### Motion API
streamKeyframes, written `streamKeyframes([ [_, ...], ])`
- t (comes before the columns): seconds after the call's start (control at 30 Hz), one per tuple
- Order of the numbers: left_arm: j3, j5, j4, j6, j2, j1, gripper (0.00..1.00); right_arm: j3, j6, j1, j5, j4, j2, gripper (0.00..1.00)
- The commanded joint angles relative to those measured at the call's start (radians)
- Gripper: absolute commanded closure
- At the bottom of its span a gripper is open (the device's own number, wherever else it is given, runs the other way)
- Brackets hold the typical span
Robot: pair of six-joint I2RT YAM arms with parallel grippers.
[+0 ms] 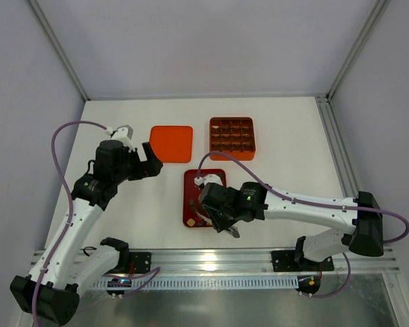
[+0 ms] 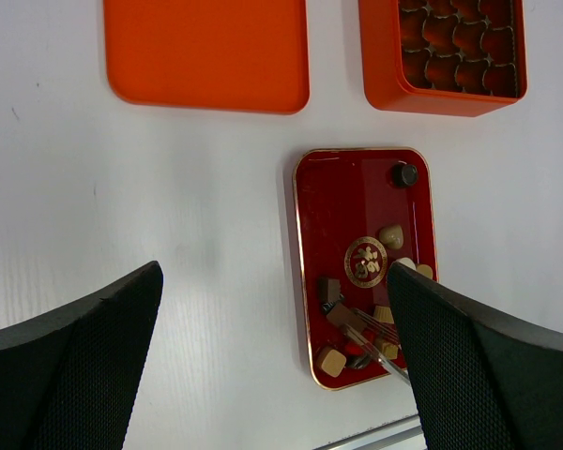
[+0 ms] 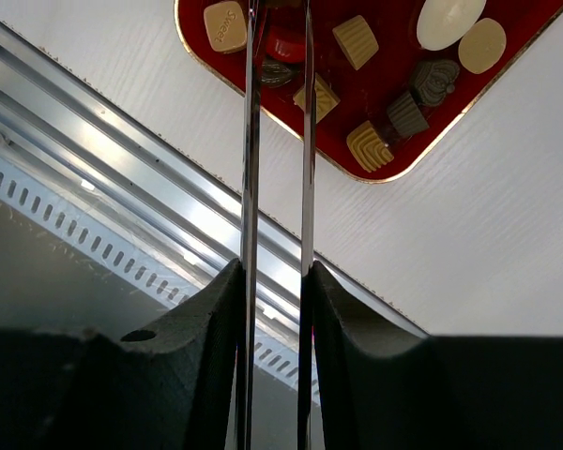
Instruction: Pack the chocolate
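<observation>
1. Several chocolate pieces (image 3: 357,42) are found in the red tray (image 2: 347,202), with an orange box (image 2: 441,101) and lid (image 2: 206,56) beyond.
2. Tweezers (image 3: 251,141) are squeezed by the right gripper (image 3: 272,272); the left gripper (image 2: 274,272) is spread.
3. Tweezer tips are cut off.

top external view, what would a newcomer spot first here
The dark red tray sits front and centre, strewn with small chocolates, and metal tweezers in the right arm's jaws reach into it. Beyond it sit a gridded orange box and, left of that, a flat orange lid.
</observation>
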Motion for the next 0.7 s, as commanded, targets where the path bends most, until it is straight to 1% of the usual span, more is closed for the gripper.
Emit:
streamKeyframes([
  [0.0,0.003,0.013,0.006,0.0,-0.006,0.002,0.0,0.047,0.024,0.005,0.05,0.004,-0.045,0.65],
  [0.5,0.003,0.013,0.008,0.0,-0.008,0.002,0.0,0.052,0.032,-0.018,0.064,-0.037,-0.114,0.65],
  [0.63,0.005,0.016,0.006,0.0,-0.008,0.002,0.0,0.052,0.002,-0.06,0.046,-0.031,-0.12,0.66],
  [0.67,0.005,0.016,0.009,0.0,-0.008,0.002,0.0,0.053,-0.008,-0.087,0.032,-0.025,-0.123,0.66],
])
